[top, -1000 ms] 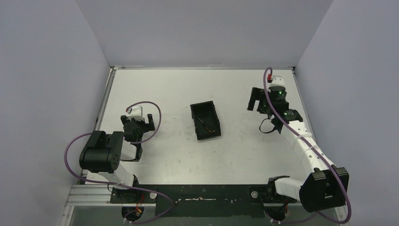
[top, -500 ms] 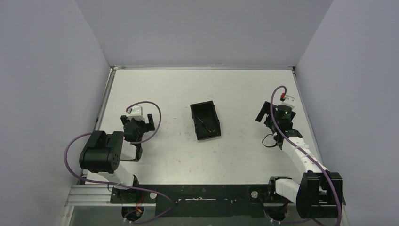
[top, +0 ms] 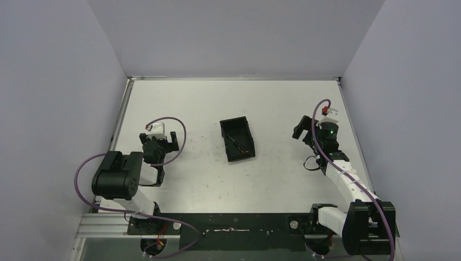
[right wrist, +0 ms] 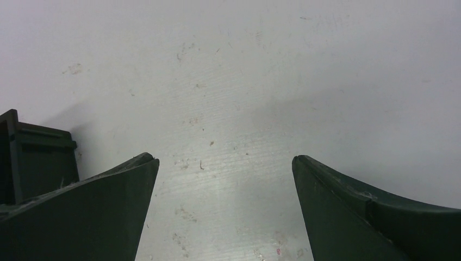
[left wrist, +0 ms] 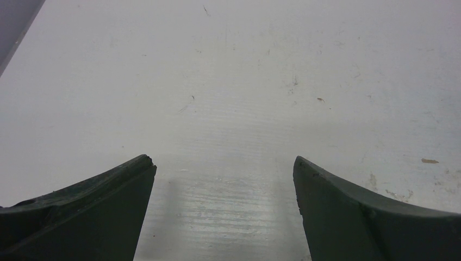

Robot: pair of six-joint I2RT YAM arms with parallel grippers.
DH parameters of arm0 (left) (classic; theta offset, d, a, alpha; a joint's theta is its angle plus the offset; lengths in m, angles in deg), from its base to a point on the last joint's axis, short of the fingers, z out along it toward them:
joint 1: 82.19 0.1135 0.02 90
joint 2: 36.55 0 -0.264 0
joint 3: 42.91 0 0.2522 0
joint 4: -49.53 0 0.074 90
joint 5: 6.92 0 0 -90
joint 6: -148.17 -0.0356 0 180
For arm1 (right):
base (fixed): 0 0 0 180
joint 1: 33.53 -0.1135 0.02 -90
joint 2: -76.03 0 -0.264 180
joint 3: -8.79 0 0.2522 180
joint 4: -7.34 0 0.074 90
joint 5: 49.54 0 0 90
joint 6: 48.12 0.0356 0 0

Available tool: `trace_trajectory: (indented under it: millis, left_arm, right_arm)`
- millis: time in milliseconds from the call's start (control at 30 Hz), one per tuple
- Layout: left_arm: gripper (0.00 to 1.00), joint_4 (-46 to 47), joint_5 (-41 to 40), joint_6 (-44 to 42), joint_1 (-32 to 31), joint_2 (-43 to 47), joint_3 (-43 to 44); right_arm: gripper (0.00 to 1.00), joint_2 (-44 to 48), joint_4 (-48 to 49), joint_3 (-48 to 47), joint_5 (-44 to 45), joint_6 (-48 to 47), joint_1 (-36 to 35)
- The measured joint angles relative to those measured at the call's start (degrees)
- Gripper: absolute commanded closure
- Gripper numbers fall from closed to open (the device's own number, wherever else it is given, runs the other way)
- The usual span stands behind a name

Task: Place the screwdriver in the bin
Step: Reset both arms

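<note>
The black bin (top: 237,140) sits in the middle of the table. The screwdriver (top: 240,143) lies inside it, its yellow-orange handle toward the near end. My right gripper (top: 302,128) is open and empty, to the right of the bin and apart from it. In the right wrist view the gripper (right wrist: 224,163) hangs over bare table, with a corner of the bin (right wrist: 38,157) at the left edge. My left gripper (top: 161,142) is open and empty, well left of the bin; its wrist view shows the gripper (left wrist: 223,163) over bare table.
Grey walls close the table on three sides. A metal rail (top: 122,119) runs along the left edge. The arm bases stand on a black bar (top: 234,231) at the near edge.
My right arm has drawn back from the far right toward the near side, its gripper staying open. The left arm, bin and screwdriver have not moved.
</note>
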Motion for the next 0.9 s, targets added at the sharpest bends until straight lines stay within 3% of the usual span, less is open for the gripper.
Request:
trace_trajectory:
  millis: [500, 900]
  left_arm:
    - [0.03, 0.0, 0.0, 0.0, 0.0, 0.0, 0.0]
    - [0.03, 0.0, 0.0, 0.0, 0.0, 0.0, 0.0]
  right_arm:
    - [0.00, 4.7, 4.5, 2.6, -6.7, -1.2, 0.0]
    - [0.00, 15.0, 6.8, 4.4, -11.5, -0.6, 0.0]
